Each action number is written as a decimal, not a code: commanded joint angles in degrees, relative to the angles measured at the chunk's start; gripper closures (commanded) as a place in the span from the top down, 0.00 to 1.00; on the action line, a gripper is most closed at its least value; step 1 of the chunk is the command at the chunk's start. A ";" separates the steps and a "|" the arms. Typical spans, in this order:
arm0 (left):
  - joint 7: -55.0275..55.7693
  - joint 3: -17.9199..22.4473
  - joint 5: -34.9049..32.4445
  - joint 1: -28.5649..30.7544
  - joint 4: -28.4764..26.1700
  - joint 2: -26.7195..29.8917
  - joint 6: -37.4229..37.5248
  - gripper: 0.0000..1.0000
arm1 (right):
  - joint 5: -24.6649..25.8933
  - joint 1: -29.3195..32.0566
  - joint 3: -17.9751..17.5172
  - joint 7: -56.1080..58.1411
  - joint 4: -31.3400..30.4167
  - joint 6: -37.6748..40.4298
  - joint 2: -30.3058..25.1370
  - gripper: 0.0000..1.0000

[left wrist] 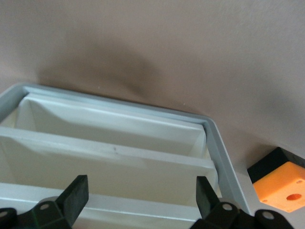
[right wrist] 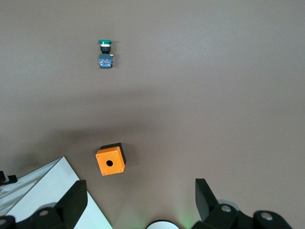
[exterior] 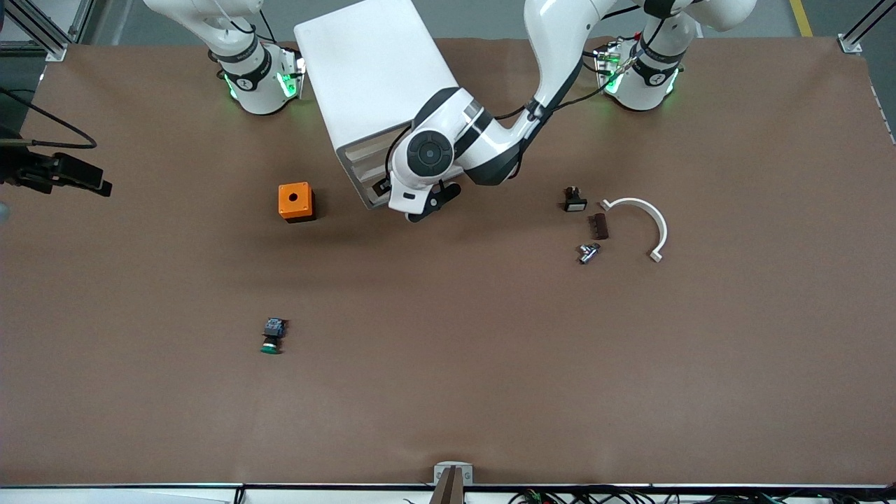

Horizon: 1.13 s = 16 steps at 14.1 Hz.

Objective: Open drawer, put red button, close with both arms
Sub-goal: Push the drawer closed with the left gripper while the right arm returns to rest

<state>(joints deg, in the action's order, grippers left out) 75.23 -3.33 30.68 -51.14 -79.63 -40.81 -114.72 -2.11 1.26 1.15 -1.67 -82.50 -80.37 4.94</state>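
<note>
The white drawer cabinet (exterior: 371,77) stands between the two arms' bases, and no drawer juts out of its front (exterior: 360,168). My left gripper (exterior: 383,189) is at that front, open, with the white drawer fronts (left wrist: 109,157) between its fingers (left wrist: 76,195) and nothing held. A small dark switch with a trace of red (exterior: 574,201), which I take for the red button, lies toward the left arm's end. My right gripper (right wrist: 141,188) hangs open and empty high up, at the left edge of the front view.
An orange box with a hole (exterior: 296,201) sits beside the cabinet, toward the right arm's end. A green-capped switch (exterior: 271,336) lies nearer the front camera. By the dark switch lie a brown toothed piece (exterior: 598,226), a metal fitting (exterior: 588,253) and a white curved clip (exterior: 647,224).
</note>
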 commanded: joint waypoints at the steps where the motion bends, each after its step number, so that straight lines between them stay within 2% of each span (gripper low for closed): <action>1: 0.18 -0.01 4.03 -0.11 -0.70 -0.06 -0.33 0.99 | -0.44 -0.55 -0.18 -0.70 -2.40 -1.28 -2.12 1.00; 8: -0.17 0.16 3.96 0.68 -0.52 0.20 -0.33 0.99 | 0.35 -2.05 -0.09 -0.79 -3.45 -2.85 -3.00 1.00; 11: 0.09 1.91 3.17 1.91 -0.26 2.21 -0.24 0.99 | 0.35 -1.87 -0.09 -0.70 -9.58 -8.37 -6.94 1.00; 13: 0.35 2.97 -1.91 2.70 -0.08 5.64 -0.16 0.99 | 0.35 -1.78 -0.09 -0.70 -15.82 -13.56 -11.07 1.00; 16: 0.09 2.97 -4.74 7.52 0.01 10.47 1.76 0.99 | 0.35 -1.78 -0.01 -0.70 -17.43 -14.72 -12.14 1.00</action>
<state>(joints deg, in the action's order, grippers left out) 75.22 -0.36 27.99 -46.19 -78.03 -34.77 -114.98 -2.02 -0.58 1.17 -1.68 -96.38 -93.46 -4.25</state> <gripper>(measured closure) 0.004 0.000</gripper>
